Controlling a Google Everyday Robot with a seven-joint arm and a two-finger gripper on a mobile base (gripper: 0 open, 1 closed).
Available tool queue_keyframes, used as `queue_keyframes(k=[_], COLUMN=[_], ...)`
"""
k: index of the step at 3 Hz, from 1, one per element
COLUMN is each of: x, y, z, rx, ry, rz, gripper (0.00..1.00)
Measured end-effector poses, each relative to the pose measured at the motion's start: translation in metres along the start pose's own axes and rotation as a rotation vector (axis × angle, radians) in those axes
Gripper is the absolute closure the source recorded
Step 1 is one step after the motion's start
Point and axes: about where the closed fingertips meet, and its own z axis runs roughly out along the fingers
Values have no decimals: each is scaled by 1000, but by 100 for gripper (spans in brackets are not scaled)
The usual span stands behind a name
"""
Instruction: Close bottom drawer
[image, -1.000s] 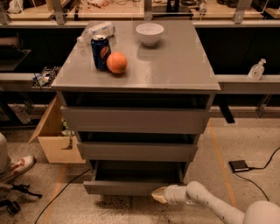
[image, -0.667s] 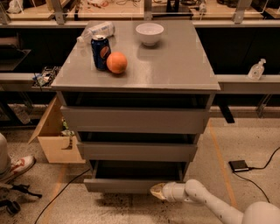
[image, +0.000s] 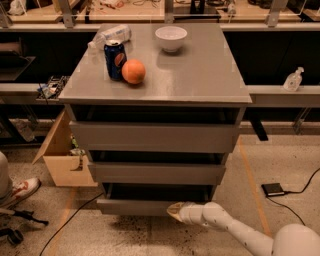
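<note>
Drawer closing looks only partly done: the bottom drawer (image: 132, 206), low centre of the frame, juts forward beneath the middle drawer (image: 155, 172), dark gap showing. My hand (image: 175, 211), fingers together, rests against its front; I judge a push inward remains.

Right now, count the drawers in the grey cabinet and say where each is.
3: top drawer under the tabletop, middle drawer below it, bottom drawer lowest, the gripper at its front.
</note>
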Motion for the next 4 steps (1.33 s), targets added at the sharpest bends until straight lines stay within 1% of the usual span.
queue_keyframes(k=[1,2,4], x=[-8,-13,-21], y=[-10,-20,-38], z=[10,19,33], rx=[46,74,97], ry=[14,19,16], rz=[-53,-85,-114], gripper=[100,100,100])
